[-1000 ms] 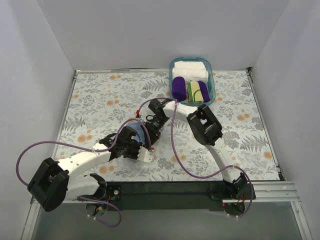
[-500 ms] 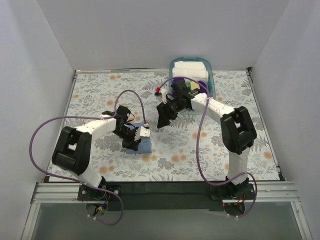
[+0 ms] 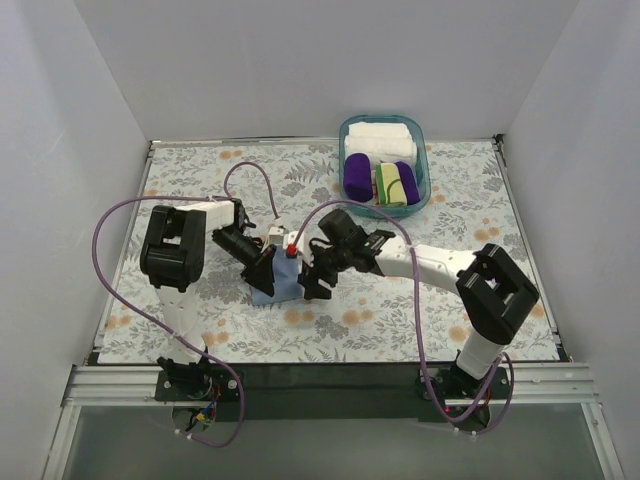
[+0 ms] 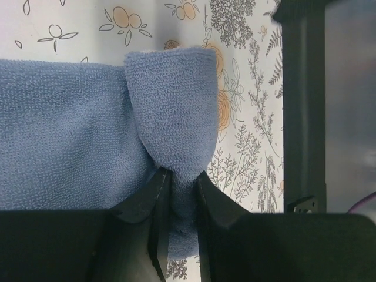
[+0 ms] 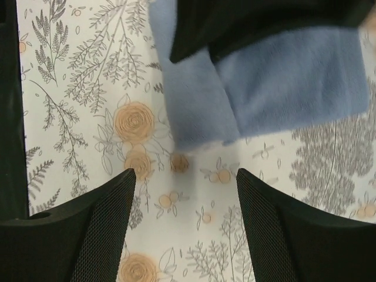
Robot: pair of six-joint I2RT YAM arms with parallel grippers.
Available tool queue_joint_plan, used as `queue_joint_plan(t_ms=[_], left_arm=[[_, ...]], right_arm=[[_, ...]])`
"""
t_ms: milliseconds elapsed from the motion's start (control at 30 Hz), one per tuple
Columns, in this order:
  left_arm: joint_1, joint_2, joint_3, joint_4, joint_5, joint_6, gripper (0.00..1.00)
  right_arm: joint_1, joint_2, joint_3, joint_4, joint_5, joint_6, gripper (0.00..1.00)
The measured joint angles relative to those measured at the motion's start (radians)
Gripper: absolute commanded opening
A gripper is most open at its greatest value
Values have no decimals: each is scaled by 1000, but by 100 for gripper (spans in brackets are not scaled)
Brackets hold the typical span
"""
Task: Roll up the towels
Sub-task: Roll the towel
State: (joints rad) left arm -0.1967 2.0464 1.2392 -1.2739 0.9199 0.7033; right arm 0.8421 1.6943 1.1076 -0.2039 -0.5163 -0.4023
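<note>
Currently two arms meet near the middle of the flower-patterned desk (image 3: 200, 190), and one light blue towel (image 3: 287, 282) lies there between them, just left of centre in the overhead frame. The left claw (image 3: 268, 272) comes at it from the upper left. In the left wrist view this claw (image 4: 178, 183) is clamped on the towel (image 4: 70, 129): its two dark fingers (image 4: 147, 200) pinch a narrow neck of cloth at the lower centre of the frame. Above the pinch the cloth bulges into one rounded fold, and the rest spreads flat to the left.

The right claw (image 3: 314, 283) sits just right of the towel in the overhead frame. In the right wrist view this claw (image 5: 183, 182) stands wide apart and holds nothing, with its two mesh-faced fingers (image 5: 106, 223) at the lower left and lower right over bare patterned desk. The blue towel (image 5: 282, 82) fills the upper part of that frame, partly under a dark piece of the other arm.

One teal basket (image 3: 424, 160) stands at the upper right of centre in the overhead frame. It holds one yellow-green towel (image 3: 392, 184), two purple rolls (image 3: 357, 172) either side of it, and white folded towels (image 3: 380, 135) at the far end, whose number I cannot tell.
</note>
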Motion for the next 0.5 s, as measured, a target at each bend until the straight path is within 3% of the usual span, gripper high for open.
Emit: queue_joint_plan(t_ms=[200,500], left_arm=[[10,68,55,-76,14,26,7],[18,104,88,-122,13,40,13]], right_arm=[[156,19,-6,148,148,-138,65],[180,138,-6,237,191,-279,56]])
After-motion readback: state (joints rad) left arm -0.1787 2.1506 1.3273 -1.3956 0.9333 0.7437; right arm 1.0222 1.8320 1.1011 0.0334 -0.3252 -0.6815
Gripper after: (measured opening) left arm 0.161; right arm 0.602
